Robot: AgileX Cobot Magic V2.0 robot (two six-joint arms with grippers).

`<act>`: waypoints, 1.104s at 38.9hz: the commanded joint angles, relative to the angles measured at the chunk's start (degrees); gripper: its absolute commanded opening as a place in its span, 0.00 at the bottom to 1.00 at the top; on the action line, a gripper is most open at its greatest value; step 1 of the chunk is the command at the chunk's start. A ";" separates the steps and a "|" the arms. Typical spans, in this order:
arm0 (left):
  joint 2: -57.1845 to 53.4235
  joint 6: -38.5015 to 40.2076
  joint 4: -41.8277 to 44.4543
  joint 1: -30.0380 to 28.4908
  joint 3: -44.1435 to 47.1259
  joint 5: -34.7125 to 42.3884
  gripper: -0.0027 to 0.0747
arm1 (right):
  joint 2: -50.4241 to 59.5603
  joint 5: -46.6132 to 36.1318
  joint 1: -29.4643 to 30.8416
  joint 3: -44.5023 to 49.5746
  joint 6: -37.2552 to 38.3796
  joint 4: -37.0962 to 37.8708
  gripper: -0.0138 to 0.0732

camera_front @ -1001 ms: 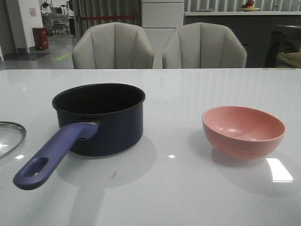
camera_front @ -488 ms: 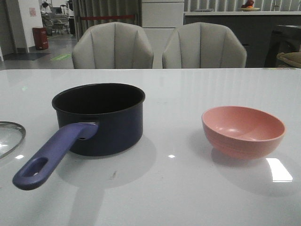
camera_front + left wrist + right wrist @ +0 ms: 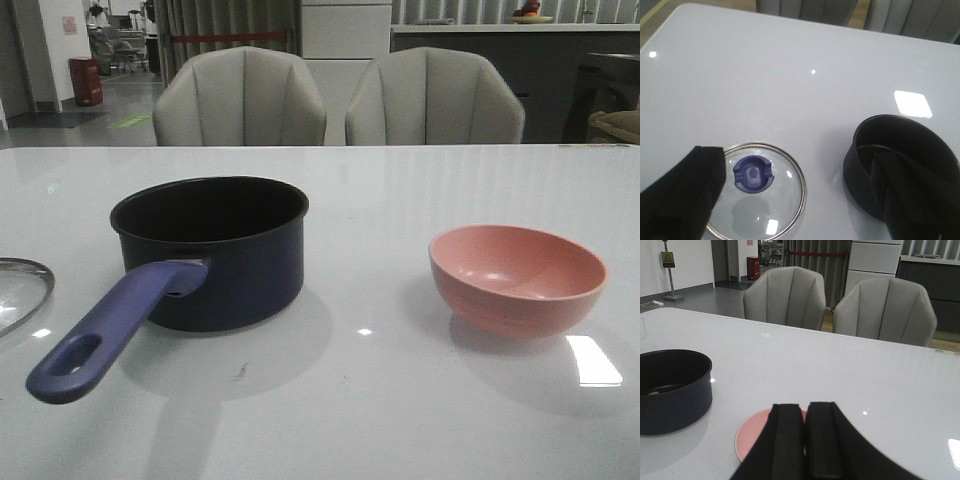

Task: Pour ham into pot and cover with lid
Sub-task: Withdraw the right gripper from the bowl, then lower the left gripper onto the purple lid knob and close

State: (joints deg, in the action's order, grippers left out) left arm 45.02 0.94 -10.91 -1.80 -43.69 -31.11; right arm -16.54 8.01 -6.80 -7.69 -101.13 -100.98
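Front view: pot (image 3: 210, 250) sitting upright, handle (image 3: 108, 325) pointing near-left; pink bowl (image 3: 517, 278) showing empty. Lid (image 3: 756, 187) lying knob-up. Left gripper (image 3: 805, 200) spread apart, right gripper (image 3: 803, 440) clenched.

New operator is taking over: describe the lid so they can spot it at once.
On the white table, find the dark navy pot on the robot's left. The lid lies flat beyond it at the table's left edge: round clear glass, metal rim, blue knob, unlike the pink bowl.
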 commanded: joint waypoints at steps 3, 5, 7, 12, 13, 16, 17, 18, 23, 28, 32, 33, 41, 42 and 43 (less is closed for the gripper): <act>8.31 0.05 -2.56 -2.78 -4.61 -0.57 0.85 | -0.31 1.03 -0.06 -1.27 -0.53 -1.01 0.33; 11.21 0.05 -3.63 -3.02 -5.49 -2.02 0.85 | -0.31 1.03 -0.06 -1.27 -0.53 -1.01 0.33; 14.62 0.05 -4.24 -3.02 -6.66 -3.63 0.85 | -0.31 1.03 -0.06 -1.27 -0.53 -1.01 0.33; 22.42 0.05 -4.66 -3.02 -10.33 -7.25 0.85 | -0.31 1.03 -0.06 -1.27 -0.53 -1.01 0.33; 24.12 0.05 -4.66 -3.02 -11.27 -7.80 0.85 | -0.31 1.03 -0.06 -1.27 -0.53 -1.01 0.33; 28.58 0.05 -3.98 -3.02 -14.40 -9.49 0.85 | -0.31 1.03 -0.06 -1.27 -0.53 -1.01 0.33; 30.12 0.05 -3.96 -3.02 -15.21 -10.22 0.85 | -0.31 1.03 -0.06 -1.27 -0.53 -1.01 0.33; 31.22 0.05 -3.96 -3.02 -16.26 -10.95 0.85 | -0.31 1.03 -0.06 -1.27 -0.53 -1.01 0.33; 37.41 0.27 -3.75 -3.02 -21.05 -14.42 0.85 | -0.31 1.03 -0.06 -1.27 -0.53 -1.01 0.33; 43.50 4.53 -0.43 -3.02 -26.09 -18.91 0.85 | -0.31 1.03 -0.06 -1.27 -0.53 -1.01 0.33; 45.98 4.61 0.35 -3.02 -28.16 -19.74 0.85 | -0.31 1.03 -0.06 -1.27 -0.53 -1.01 0.33; 46.48 5.00 0.44 -3.02 -28.53 -19.74 0.85 | -0.31 1.03 -0.06 -1.27 -0.53 -1.01 0.33; 50.61 8.97 3.42 -2.89 -31.37 -21.18 0.85 | -0.31 1.03 -0.06 -1.27 -0.53 -1.01 0.33; 51.08 8.97 3.42 -2.89 -31.57 -21.59 0.85 | -0.31 1.03 -0.06 -1.27 -0.53 -1.01 0.33; 51.45 8.97 3.42 -2.89 -31.97 -22.01 0.85 | -0.31 1.03 -0.06 -1.27 -0.53 -1.01 0.33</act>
State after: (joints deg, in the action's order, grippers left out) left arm 97.40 8.81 -7.44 -4.85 -73.10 -52.75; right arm -16.54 8.01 -6.80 -7.69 -101.13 -100.98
